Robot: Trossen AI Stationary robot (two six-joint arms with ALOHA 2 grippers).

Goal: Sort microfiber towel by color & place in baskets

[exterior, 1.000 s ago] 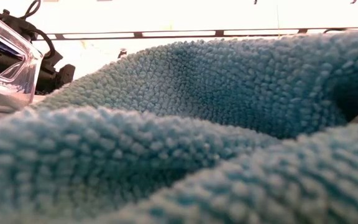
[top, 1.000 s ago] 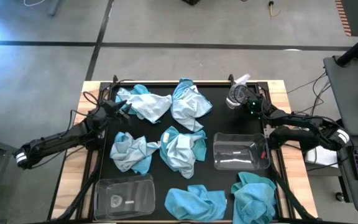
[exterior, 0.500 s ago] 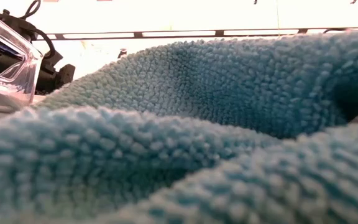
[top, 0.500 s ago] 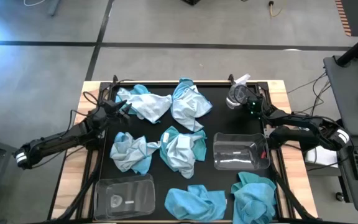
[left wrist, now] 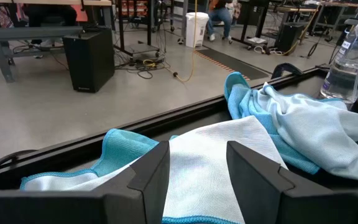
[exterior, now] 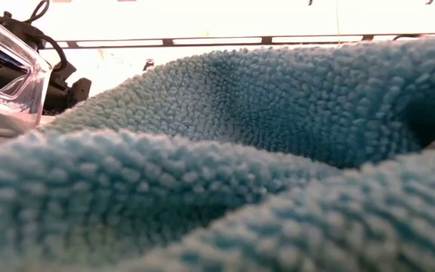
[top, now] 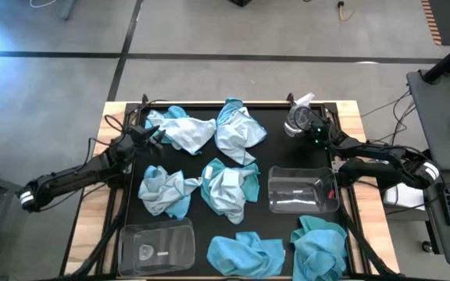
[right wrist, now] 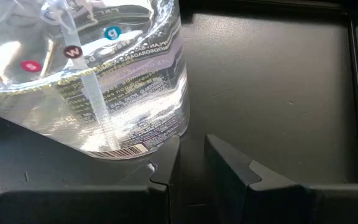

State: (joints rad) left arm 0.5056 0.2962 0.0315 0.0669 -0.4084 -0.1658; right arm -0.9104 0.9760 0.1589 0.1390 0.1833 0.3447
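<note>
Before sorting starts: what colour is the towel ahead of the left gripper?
Whitish light blue towel, clearest in left wrist view.

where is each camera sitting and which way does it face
High: above, looking straight down on table, both arms, towels, baskets.
Low: at tabletop height, lens nearly filled by a turquoise towel; no arm clearly shown.
Left wrist: behind left pincer, open, facing a pale towel.
Right wrist: behind right pincer, facing spray bottle.
Shared: left wrist and high both show that pale towel.
</note>
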